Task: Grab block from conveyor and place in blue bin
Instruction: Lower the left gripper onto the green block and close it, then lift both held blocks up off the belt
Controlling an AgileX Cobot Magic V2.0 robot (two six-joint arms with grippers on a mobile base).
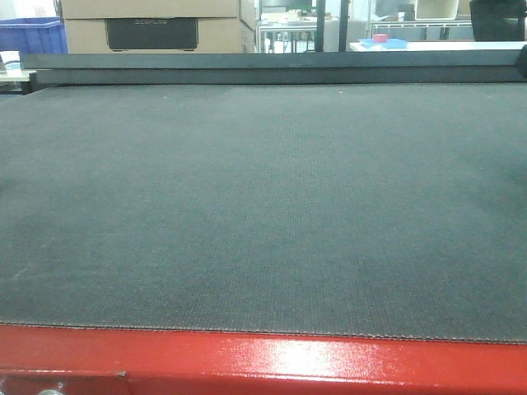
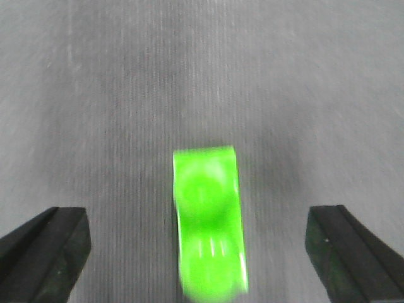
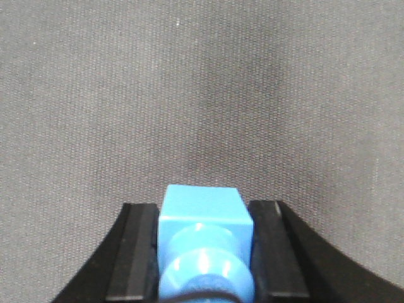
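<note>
Left gripper spread, straddling green block on conveyor, aligned for grasp. Right gripper pinches blue block, likely bin-bound.

green block inside the left gripper is blurred, near end cropped; blue block in the right gripper cropped too.

Blue block tight in the right gripper, seemingly above the conveyor.
</note>
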